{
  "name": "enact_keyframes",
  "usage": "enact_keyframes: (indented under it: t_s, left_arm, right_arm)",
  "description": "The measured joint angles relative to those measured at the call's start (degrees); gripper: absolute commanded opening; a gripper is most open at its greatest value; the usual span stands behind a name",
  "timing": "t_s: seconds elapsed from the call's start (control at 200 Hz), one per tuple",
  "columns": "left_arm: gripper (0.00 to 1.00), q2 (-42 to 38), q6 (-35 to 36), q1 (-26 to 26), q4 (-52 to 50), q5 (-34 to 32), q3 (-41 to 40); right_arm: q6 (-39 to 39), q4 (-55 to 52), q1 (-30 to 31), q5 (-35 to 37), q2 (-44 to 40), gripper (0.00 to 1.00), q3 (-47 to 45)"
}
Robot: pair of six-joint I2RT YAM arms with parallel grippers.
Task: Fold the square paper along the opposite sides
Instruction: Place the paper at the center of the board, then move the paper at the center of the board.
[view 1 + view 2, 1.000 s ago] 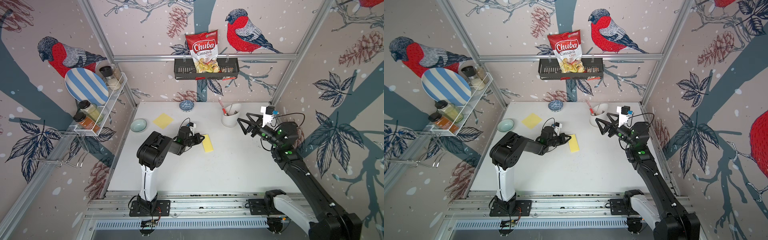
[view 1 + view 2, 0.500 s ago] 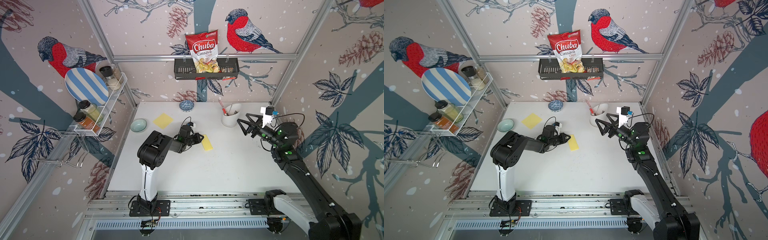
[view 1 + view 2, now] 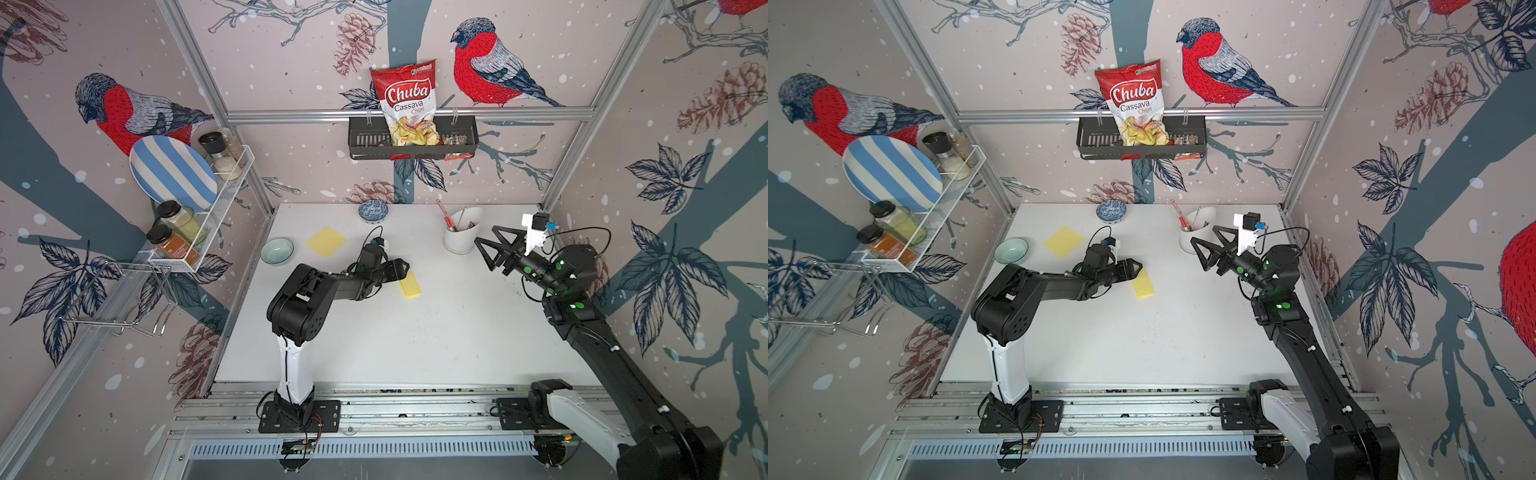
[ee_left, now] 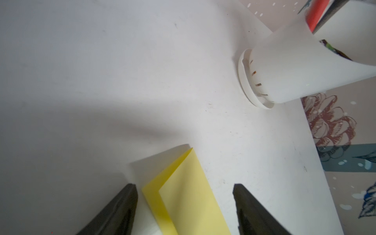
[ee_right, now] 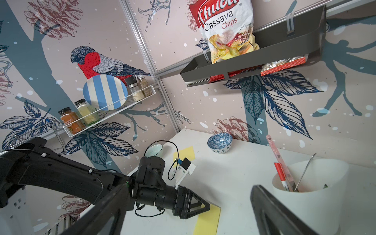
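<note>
The yellow paper (image 3: pixel 410 284) (image 3: pixel 1143 284) lies folded into a narrow strip near the middle of the white table (image 3: pixel 415 332). In the left wrist view the paper (image 4: pixel 189 195) rests on the table with its upper flap slightly raised. My left gripper (image 4: pixel 184 189) is open, a finger on each side of the strip and neither touching it. In both top views the left gripper (image 3: pixel 401 268) (image 3: pixel 1136 266) hovers low over the strip's far end. My right gripper (image 3: pixel 485 233) (image 3: pixel 1203 233) (image 5: pixel 190 186) is open and empty, held high at the right.
A second, flat yellow square (image 3: pixel 326 242) lies at the back left, beside a pale green bowl (image 3: pixel 276 251). A blue patterned bowl (image 3: pixel 373 210) sits at the back edge. A white utensil cup (image 3: pixel 459 239) (image 4: pixel 295 71) stands close to the right gripper.
The left gripper's jaws have opened and let go of the folded paper, which now lies loose on the table. The right arm has not moved.
</note>
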Motion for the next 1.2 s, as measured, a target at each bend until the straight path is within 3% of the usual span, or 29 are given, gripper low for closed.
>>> enact_keyframes:
  t_s: [0.315, 0.53, 0.63, 0.81, 1.031, 1.201]
  left_arm:
    - [0.85, -2.6, 4.3, -2.7, -15.2, -14.8, 5.2]
    - [0.81, -14.3, 6.2, -2.5, -17.4, -24.1, 4.0]
    - [0.67, -20.3, 7.7, -0.5, -17.4, -28.1, 3.7]
    - [0.00, -25.6, 9.0, 6.1, -17.8, -30.8, 3.4]
    - [0.00, -22.9, 7.2, 12.9, -18.8, -27.5, 4.2]
    - [0.00, -15.4, 3.9, 18.1, -19.1, -23.2, 7.3]
  right_arm:
    - [0.0, 0.0, 0.0, -0.4, 0.0, 0.98, -0.3]
    - [0.1, 0.0, 0.0, -0.6, -0.1, 0.98, -0.3]
    - [0.7, 0.0, 0.0, -0.9, -0.1, 0.98, -0.3]
    - [1.0, -0.4, 1.0, -0.6, 1.2, 0.97, 0.0]
    - [-4.0, -9.1, 12.2, 7.8, 6.8, 0.95, 7.1]
    - [-5.6, -15.0, 20.1, 15.1, 14.5, 0.86, 11.2]
